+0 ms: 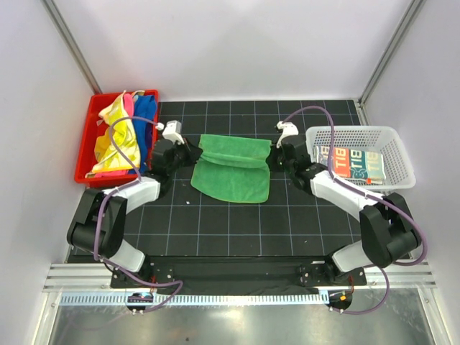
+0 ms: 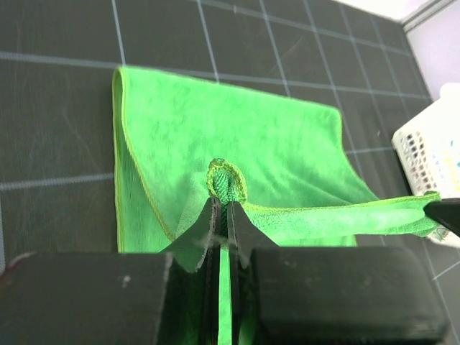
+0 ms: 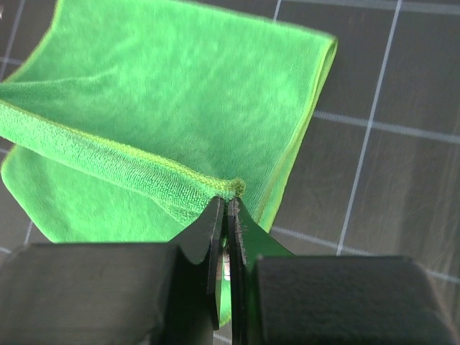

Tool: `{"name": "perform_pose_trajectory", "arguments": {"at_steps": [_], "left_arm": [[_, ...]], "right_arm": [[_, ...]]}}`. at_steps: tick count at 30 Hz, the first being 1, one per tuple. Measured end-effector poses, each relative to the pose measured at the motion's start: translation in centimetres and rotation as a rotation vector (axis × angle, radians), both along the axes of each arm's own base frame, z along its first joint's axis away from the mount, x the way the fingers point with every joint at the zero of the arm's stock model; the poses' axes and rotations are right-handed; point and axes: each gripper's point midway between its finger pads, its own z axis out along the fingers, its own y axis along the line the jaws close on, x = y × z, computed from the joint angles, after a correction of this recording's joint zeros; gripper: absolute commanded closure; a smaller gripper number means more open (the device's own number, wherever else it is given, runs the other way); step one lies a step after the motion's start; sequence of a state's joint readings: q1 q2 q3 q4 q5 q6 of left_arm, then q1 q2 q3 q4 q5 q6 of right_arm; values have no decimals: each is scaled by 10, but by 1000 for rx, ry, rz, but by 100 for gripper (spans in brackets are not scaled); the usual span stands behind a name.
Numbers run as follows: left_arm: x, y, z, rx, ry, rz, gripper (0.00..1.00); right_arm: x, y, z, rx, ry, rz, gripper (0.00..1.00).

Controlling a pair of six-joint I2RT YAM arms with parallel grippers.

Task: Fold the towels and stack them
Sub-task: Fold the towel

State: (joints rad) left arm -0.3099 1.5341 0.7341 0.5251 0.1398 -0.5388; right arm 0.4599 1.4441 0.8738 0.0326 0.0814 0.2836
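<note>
Together, left hand [image 2: 223, 208] and right hand [image 3: 226, 208] pinch the green towel [image 1: 231, 176].
Each clamps one end of a lifted edge stretched between them; the rest lies on the counter [image 1: 215, 223].

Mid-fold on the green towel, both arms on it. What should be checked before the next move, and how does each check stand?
1. Left gripper shut on a green towel corner: ok.
2. Right gripper shut on the other corner of that edge: ok.
3. Lifted edge runs between the grippers untwisted: ok.
4. Lower layer lies spread on the table: ok.
5. Edges will line up once laid down: cannot tell.
6. Bin and basket apart from the towel: ok.
</note>
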Motion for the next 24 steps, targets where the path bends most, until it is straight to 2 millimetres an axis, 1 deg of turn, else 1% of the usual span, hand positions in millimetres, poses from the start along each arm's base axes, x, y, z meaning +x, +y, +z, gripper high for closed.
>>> {"name": "perform_pose_trajectory", "arguments": {"at_steps": [6, 14, 17, 21, 23, 24], "left_arm": [[-11, -2, -19, 11, 38, -11, 94], [-18, -2, -41, 21, 82, -9, 95], [-20, -3, -47, 26, 94, -10, 92], [-22, -1, -53, 28, 109, 2, 86], [-23, 1, -56, 23, 118, 12, 85], [-24, 2, -57, 23, 124, 18, 82]], "right_arm": [[-17, 5, -29, 18, 62, 19, 99], [-33, 13, -71, 26, 152, 40, 99], [-36, 15, -77, 33, 165, 42, 99], [-36, 17, -77, 44, 161, 45, 98], [-37, 18, -77, 47, 160, 47, 93], [-38, 19, -78, 49, 162, 50, 91]]}}
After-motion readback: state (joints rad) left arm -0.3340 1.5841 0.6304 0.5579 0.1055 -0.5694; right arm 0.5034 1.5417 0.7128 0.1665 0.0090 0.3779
